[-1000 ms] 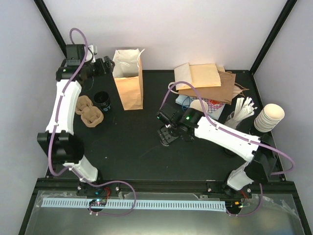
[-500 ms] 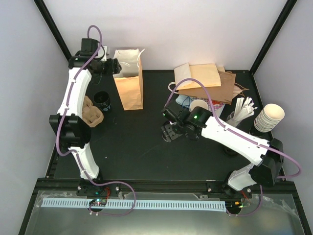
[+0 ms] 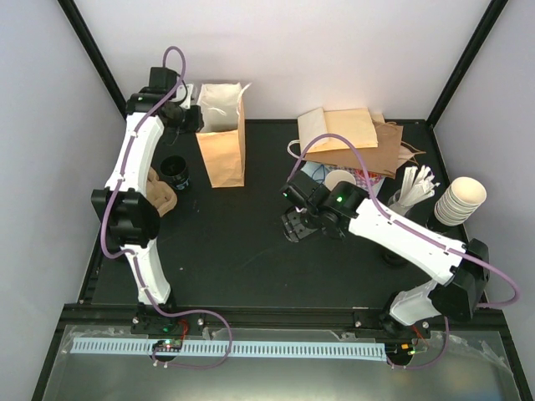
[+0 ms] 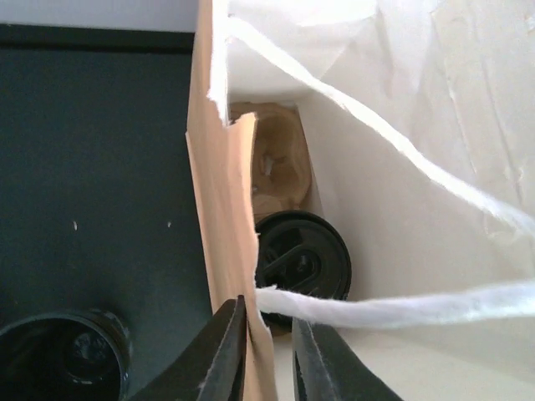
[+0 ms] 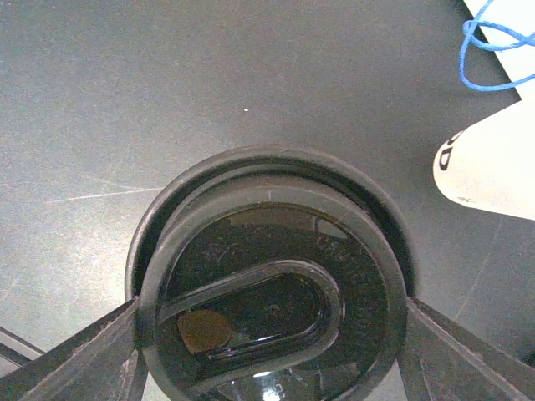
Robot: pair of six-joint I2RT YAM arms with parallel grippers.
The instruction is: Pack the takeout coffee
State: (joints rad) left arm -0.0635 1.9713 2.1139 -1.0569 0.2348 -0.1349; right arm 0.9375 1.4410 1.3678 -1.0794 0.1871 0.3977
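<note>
Two fingers of the right gripper (image 3: 295, 227) clasp the takeout coffee (image 5: 259, 284) by the rim of its black lid, one on each side, just toward 3 o'clock of the middle of the black table (image 3: 234, 267). I cannot tell whether the cup is lifted. A lidless cream cup (image 5: 493, 167) sits near it toward 1 o'clock.

At 9 o'clock lie brown pulp trays (image 3: 161, 196), partly hidden by the left arm (image 3: 134, 167), with an open black cup (image 3: 175, 171) just beyond them. At 11 o'clock a brown paper bag (image 3: 222, 154) stands upright with its mouth open. The left gripper (image 4: 269, 326) sits astride the top of the bag's left wall, fingers drawn narrow; I cannot tell whether they pinch it. Inside are a second black-lidded cup (image 4: 305, 263) and, beyond it, a pulp carrier (image 4: 280, 159).

Flat paper bags (image 3: 355, 138) are piled at 1 o'clock, and stacked cream cups (image 3: 461, 200) stand at 3 o'clock. Pale walls (image 3: 334, 50) close the far side.
</note>
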